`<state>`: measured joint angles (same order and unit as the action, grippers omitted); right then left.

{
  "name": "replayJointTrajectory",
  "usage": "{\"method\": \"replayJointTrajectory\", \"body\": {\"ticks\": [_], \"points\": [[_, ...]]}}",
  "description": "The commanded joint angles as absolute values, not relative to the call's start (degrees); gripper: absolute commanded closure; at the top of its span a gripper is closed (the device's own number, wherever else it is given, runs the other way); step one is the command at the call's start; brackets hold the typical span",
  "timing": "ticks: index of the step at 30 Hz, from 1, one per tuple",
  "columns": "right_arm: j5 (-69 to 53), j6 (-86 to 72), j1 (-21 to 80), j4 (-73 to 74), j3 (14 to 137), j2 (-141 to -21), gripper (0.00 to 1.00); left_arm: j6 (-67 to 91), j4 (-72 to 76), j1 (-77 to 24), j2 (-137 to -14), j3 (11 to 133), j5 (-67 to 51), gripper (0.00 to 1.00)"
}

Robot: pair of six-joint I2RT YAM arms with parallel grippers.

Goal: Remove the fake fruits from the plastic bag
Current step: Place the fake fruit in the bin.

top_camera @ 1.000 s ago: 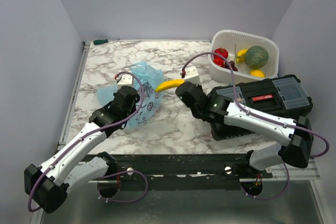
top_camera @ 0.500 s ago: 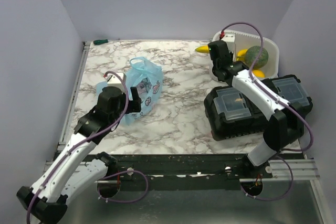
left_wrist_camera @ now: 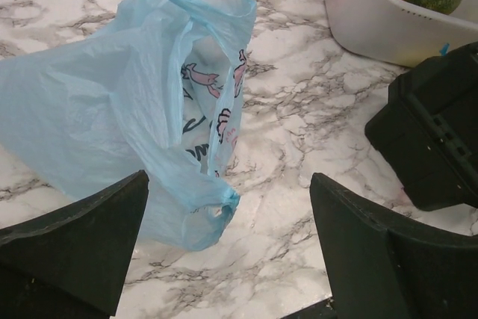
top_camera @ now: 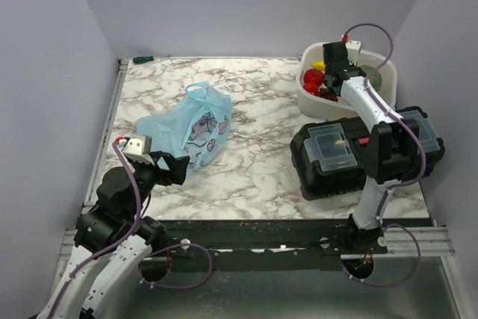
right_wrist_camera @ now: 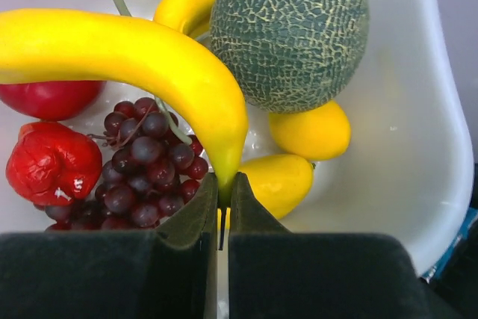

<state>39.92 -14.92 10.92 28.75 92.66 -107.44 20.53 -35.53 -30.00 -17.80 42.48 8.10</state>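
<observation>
Banana over the tub, bag lying slack

The right gripper has its jaws pinched narrow on the tip of the yellow banana, which hangs over the white tub above the grape bunch, two red fruits, two yellow citrus and the green melon. The left gripper stands wide and holds nothing, facing the near end of the light-blue plastic bag. The bag lies crumpled on the marble table, well apart from the tub. The task looks nearly done: only the banana's release seems left. The bag sags as if emptied, though its inside is hidden.
</observation>
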Motion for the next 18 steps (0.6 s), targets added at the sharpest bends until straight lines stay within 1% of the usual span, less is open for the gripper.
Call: {"method": "replayJointTrajectory", "body": {"ticks": [1,5,9,12,15,18], "points": [[37.1,-14.7,10.6,33.7,97.7,-112.1,0.99,19.8,-33.9,-29.7,-13.3,38.3,6.3,0.11],[35.1,-14.3,10.6,38.1,102.9,-117.1,0.99,18.6,-34.1,-29.7,-12.3,38.9,6.9,0.11],[34.9,-14.4,10.6,41.9,107.5,-120.5,0.99,18.3,-33.7,-29.7,-12.0,38.7,4.4,0.11],[34.1,-14.4,10.6,42.3,108.6,-121.3,0.92,18.4,-33.5,-29.7,-11.6,38.5,2.6,0.11],[31.8,-14.4,10.6,42.6,109.3,-121.9,0.78,18.5,-32.7,-29.7,-11.1,38.2,0.8,0.11],[30.7,-15.1,10.6,44.3,110.6,-122.9,0.73,18.5,-32.4,-29.7,-10.8,38.0,0.0,0.11]]}}
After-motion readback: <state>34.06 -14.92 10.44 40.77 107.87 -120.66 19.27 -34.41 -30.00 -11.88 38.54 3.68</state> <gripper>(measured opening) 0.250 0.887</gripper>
